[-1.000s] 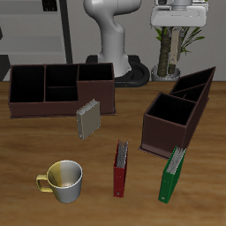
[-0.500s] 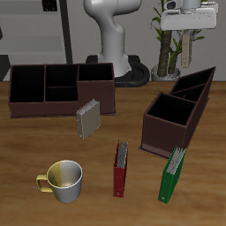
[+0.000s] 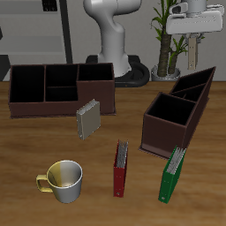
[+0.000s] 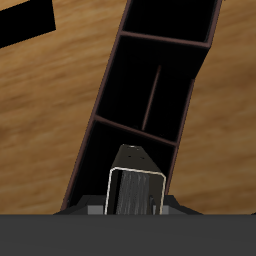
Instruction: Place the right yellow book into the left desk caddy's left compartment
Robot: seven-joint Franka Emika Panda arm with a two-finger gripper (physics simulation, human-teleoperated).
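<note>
My gripper (image 3: 191, 53) hangs high above the back of the table, over the slanted back end of the left desk caddy (image 3: 177, 113), a dark brown slant-topped box. In the wrist view my gripper (image 4: 135, 207) is shut on a small tan-grey speckled book (image 4: 135, 185), held edge-on over the caddy's open sections (image 4: 140, 100). The left compartment (image 3: 196, 85) is the slant-walled section at the caddy's back end. A second tan-grey book (image 3: 87, 119) stands on the table in front of the low organiser.
A wide low brown organiser (image 3: 60, 88) stands at the back. A red-spined book (image 3: 121, 168) and a green book (image 3: 172, 173) lie near the front. A white and yellow mug (image 3: 64, 179) stands at the front. A potted plant (image 3: 168, 40) stands behind the caddy.
My gripper has moved sideways with the book, from beside the plant to above the caddy's slanted back end. Nothing on the table has moved.
</note>
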